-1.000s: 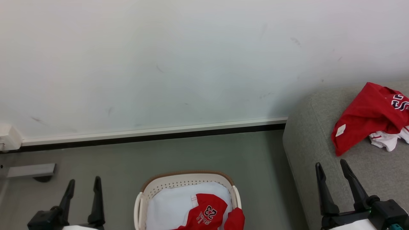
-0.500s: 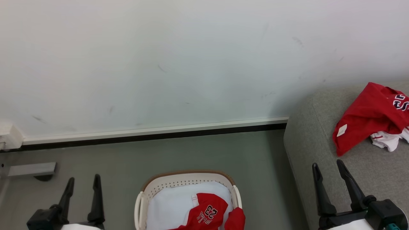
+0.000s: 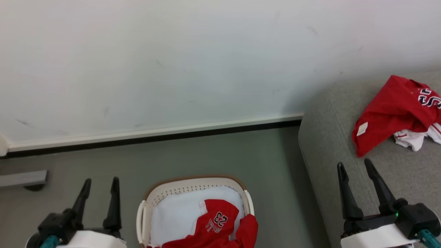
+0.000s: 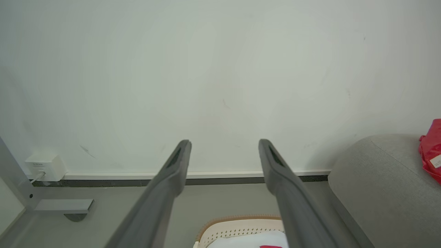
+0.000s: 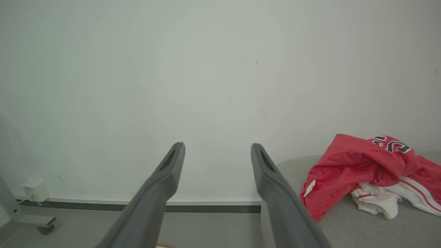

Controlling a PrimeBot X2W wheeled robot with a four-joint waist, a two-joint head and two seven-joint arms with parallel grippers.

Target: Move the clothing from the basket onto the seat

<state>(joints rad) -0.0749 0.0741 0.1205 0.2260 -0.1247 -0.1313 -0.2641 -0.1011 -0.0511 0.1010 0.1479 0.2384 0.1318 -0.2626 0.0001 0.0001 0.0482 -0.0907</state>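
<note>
- While left gripper [image 3: 101, 180] and right gripper [image 3: 354, 163] hover empty, fingers wide, red "23" jersey [image 3: 215, 222] sits in oval white plastic basket [image 3: 165, 194].
- Other red garment [image 3: 386, 110] lies on grey fabric sofa [image 3: 327, 137], right.

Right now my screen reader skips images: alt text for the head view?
A basket on the floor holds a red garment marked 23 over a white sheet; a second garment lies on the grey sofa. Left claw and right claw are open, empty.
</note>
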